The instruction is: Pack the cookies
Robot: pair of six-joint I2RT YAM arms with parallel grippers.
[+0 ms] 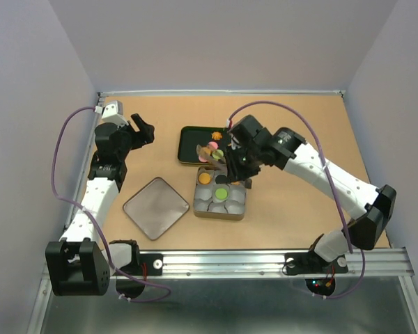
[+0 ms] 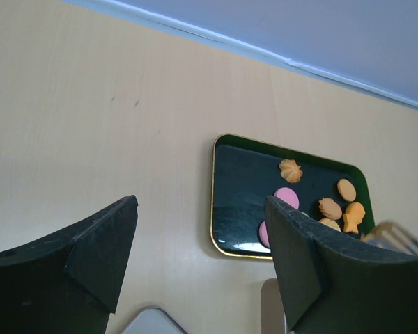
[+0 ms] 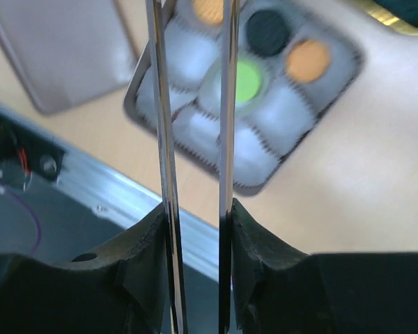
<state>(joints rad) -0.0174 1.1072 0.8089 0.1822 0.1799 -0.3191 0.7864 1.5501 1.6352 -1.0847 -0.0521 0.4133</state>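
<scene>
Cookies lie on a dark green tray [image 1: 191, 139]: pink discs [image 2: 287, 197] and orange shaped pieces [image 2: 290, 170]. A metal tin [image 1: 237, 212] with white paper cups holds two orange [image 3: 308, 60] cookies, a green [image 3: 247, 80] and a black cookie [image 3: 267, 33]. My right gripper [image 1: 235, 163] [image 3: 195, 209] is shut on metal tongs [image 3: 226, 104], held above the tin, blades pointing toward the tray. The tongs' tips run out of the right wrist view. My left gripper [image 1: 145, 131] [image 2: 198, 202] is open and empty, left of the tray.
The tin's grey lid [image 1: 156, 207] lies left of the tin, also at the bottom of the left wrist view [image 2: 150, 322]. Walls close the table's back and sides. A metal rail [image 1: 265, 261] runs along the near edge.
</scene>
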